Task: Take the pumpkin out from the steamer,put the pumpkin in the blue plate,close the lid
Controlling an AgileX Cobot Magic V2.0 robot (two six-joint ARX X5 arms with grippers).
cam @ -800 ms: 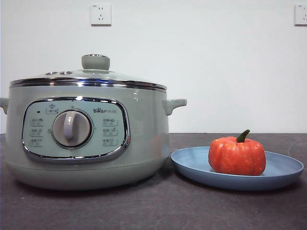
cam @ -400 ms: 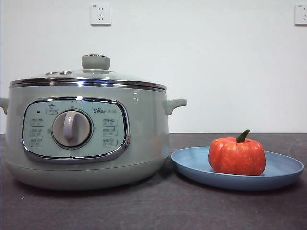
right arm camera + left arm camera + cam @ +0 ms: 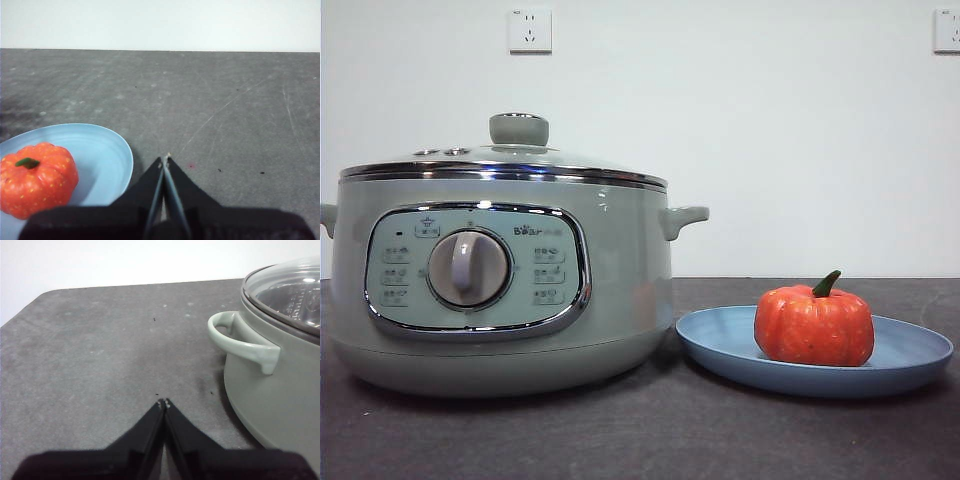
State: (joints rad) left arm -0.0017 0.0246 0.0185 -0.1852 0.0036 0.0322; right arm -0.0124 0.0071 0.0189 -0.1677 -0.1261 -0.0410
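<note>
I see the pumpkin [image 3: 814, 324] sitting in the blue plate [image 3: 920, 352], just beside the steamer [image 3: 620, 290], whose lid [image 3: 500, 163] is on. My left gripper [image 3: 164, 402] and right gripper [image 3: 165, 158] hang over the table [image 3: 640, 440], jaws pressed together, holding nothing.

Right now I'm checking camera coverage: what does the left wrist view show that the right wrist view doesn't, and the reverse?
Only the left wrist view shows the steamer, its side handle and the lid seated on it, plus the left gripper, shut and empty. Only the right wrist view shows the pumpkin sitting in the blue plate, beside the right gripper, also shut and empty. Both show the dark table and the pale wall behind it.
</note>
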